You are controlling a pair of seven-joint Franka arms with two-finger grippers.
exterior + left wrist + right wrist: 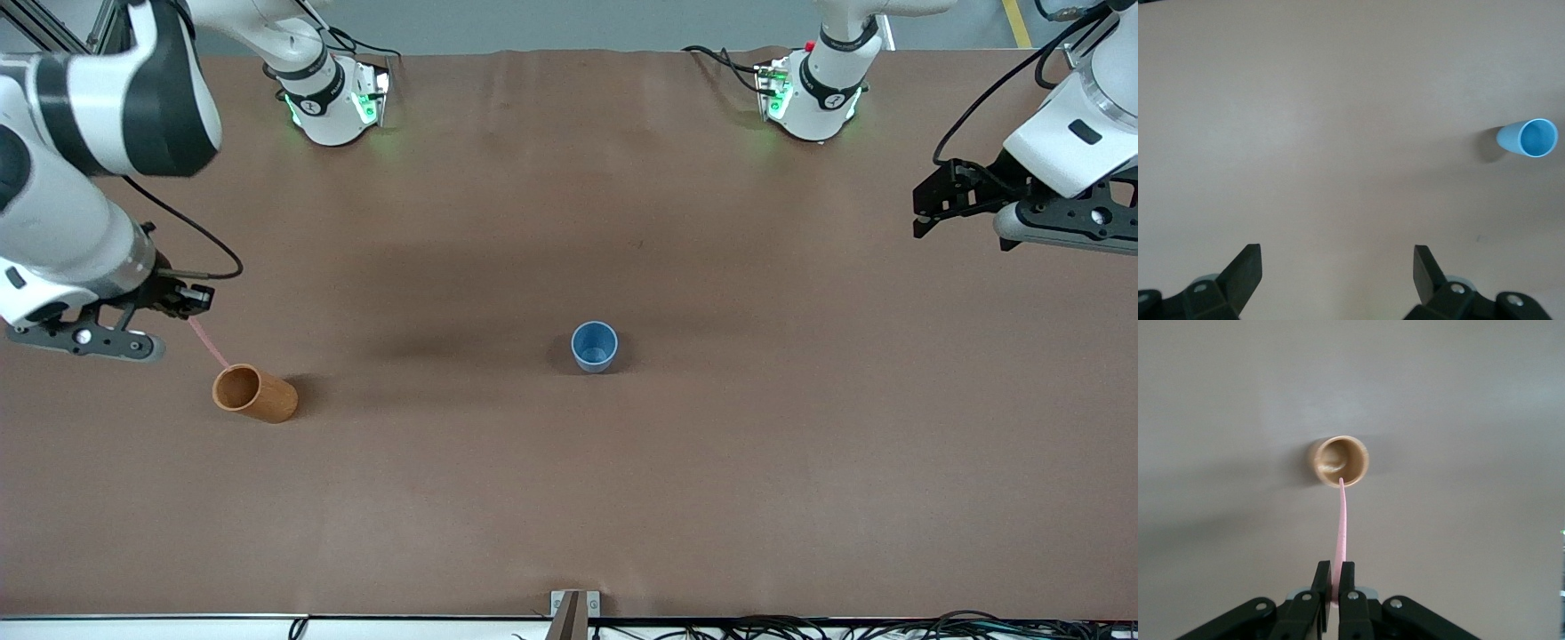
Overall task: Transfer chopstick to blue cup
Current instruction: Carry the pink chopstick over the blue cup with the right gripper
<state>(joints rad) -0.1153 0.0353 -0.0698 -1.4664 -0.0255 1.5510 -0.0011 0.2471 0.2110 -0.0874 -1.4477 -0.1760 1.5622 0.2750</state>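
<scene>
Right gripper (188,307) hangs over the counter (569,498) at the right arm's end, fingers pressed together on the top end of the chopstick (210,345). The stick slants down from the grip; its lower tip sits at or just inside the rim of the orange cup (254,394), so it is not clear of that cup yet.

Blue cup (594,346) stands upright mid-counter, well apart from the orange cup, nothing in it.

Left gripper (929,209) waits over the left arm's end, fingers spread, holding nothing.

Risks, as judged: moving sideways before the tip clears the rim could tip the orange cup. The pinch is near one end only, so the stick may pivot in the grip and miss the blue cup's small mouth, or knock it over.
</scene>
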